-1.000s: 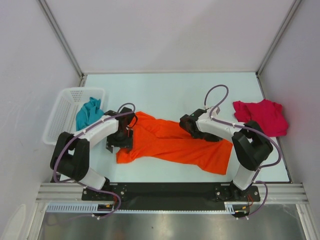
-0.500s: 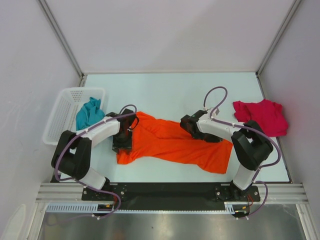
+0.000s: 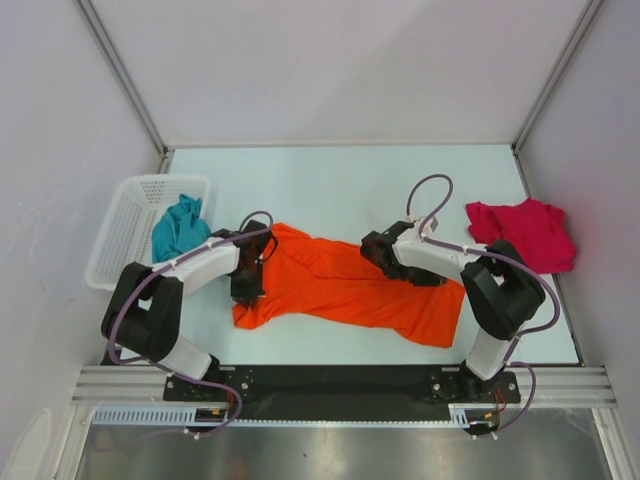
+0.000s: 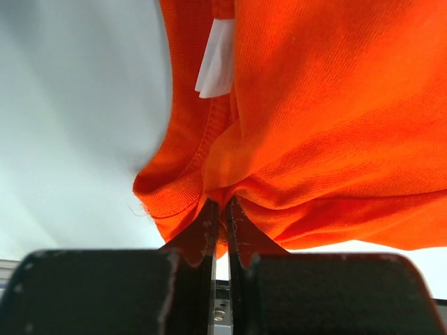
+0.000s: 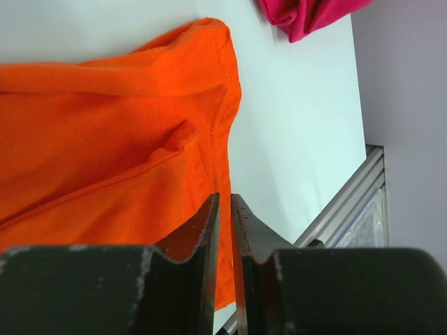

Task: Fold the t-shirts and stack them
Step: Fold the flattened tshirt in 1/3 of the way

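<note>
The orange t-shirt [image 3: 340, 285] lies spread and rumpled across the middle of the table. My left gripper [image 3: 247, 285] is at its left end, shut on a bunched fold of orange cloth [image 4: 335, 125] beside the ribbed collar; the jaws [image 4: 220, 202] pinch it tight. My right gripper [image 3: 378, 258] hovers just over the shirt's upper right part. In the right wrist view its jaws [image 5: 223, 197] stand barely parted over the flat hem [image 5: 91, 153], with no cloth bunched between them. The crimson t-shirt [image 3: 522, 232] lies crumpled at the far right. The teal t-shirt [image 3: 178, 228] sits in the basket.
A white mesh basket [image 3: 125, 215] stands at the table's left edge. A white label [image 4: 216, 59] shows inside the orange collar. The metal rail [image 3: 340, 385] runs along the near edge, and white walls close in the other sides.
My left gripper has shifted slightly right and closed on the orange cloth at the collar. My right gripper's jaws have parted a little; that arm has barely moved.
</note>
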Robot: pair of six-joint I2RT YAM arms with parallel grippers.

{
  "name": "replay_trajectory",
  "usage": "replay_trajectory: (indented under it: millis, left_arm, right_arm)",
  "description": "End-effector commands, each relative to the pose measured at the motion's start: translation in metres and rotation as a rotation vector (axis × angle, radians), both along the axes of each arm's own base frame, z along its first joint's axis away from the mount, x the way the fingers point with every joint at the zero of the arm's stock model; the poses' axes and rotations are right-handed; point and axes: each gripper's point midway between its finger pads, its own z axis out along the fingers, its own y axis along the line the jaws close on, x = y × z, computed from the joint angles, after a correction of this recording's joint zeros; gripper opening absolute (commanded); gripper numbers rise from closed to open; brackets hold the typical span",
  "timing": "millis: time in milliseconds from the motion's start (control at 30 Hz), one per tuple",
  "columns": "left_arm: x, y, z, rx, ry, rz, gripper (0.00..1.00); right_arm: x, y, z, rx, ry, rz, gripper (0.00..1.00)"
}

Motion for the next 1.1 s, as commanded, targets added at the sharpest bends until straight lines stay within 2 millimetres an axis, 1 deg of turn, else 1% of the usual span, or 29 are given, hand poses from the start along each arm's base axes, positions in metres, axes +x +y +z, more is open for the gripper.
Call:
replay_trajectory:
  millis: [0,67,100,133,200,267,300,333,433,633,800,833,900,933,967,1033,1067]
  left_arm:
    - [0.017,-0.003,0.005,0.01,-0.053,0.007,0.06]
    - [0.025,0.0,0.011,0.036,-0.074,0.006,0.05]
    - [0.024,0.003,0.011,0.056,-0.064,0.004,0.05]
    - [0.031,0.004,0.016,0.07,-0.082,0.003,0.05]
    - [0.035,0.015,0.021,0.134,-0.09,0.006,0.04]
    - [0.043,0.018,0.028,0.151,-0.112,0.009,0.04]
    - [0.046,0.024,0.032,0.179,-0.118,0.018,0.04]
    - [0.051,0.026,0.037,0.188,-0.133,0.022,0.03]
    - [0.06,0.037,0.047,0.217,-0.155,0.039,0.03]
    - [0.063,0.06,0.055,0.256,-0.172,0.087,0.03]
    - [0.063,0.06,0.05,0.245,-0.154,0.085,0.06]
    - [0.063,0.059,0.049,0.24,-0.15,0.081,0.2]
    - [0.064,0.055,0.047,0.225,-0.137,0.072,0.42]
    - [0.064,0.055,0.047,0.221,-0.133,0.067,0.6]
    - [0.064,0.053,0.047,0.214,-0.135,0.066,0.67]
    - [0.065,0.053,0.05,0.212,-0.146,0.07,0.75]
    - [0.065,0.052,0.052,0.207,-0.154,0.071,0.76]
  right_arm:
    - [-0.007,-0.01,0.009,-0.017,-0.019,-0.007,0.17]
    - [-0.013,-0.012,0.005,-0.011,-0.005,-0.015,0.17]
    - [-0.015,-0.013,0.004,-0.009,-0.002,-0.017,0.17]
    - [-0.017,-0.012,0.003,-0.005,-0.001,-0.016,0.17]
    - [-0.021,-0.011,0.001,-0.002,0.008,-0.015,0.17]
    - [-0.024,-0.01,0.0,-0.004,0.015,-0.016,0.17]
    - [-0.025,-0.008,0.0,-0.003,0.014,-0.011,0.17]
    - [-0.025,-0.007,-0.002,-0.001,0.019,-0.013,0.17]
    - [-0.027,-0.003,-0.003,-0.001,0.027,-0.007,0.17]
    - [-0.026,0.002,-0.001,-0.004,0.029,0.004,0.17]
    - [-0.023,0.004,-0.002,-0.007,0.029,0.01,0.17]
    - [-0.023,0.005,-0.001,-0.007,0.029,0.014,0.17]
    - [-0.023,0.006,-0.002,-0.005,0.028,0.011,0.17]
    - [-0.024,0.006,-0.002,-0.003,0.028,0.012,0.17]
    - [-0.024,0.006,-0.003,-0.006,0.03,0.015,0.17]
    - [-0.024,0.007,-0.004,-0.007,0.031,0.014,0.17]
    - [-0.024,0.007,-0.004,-0.007,0.031,0.016,0.17]
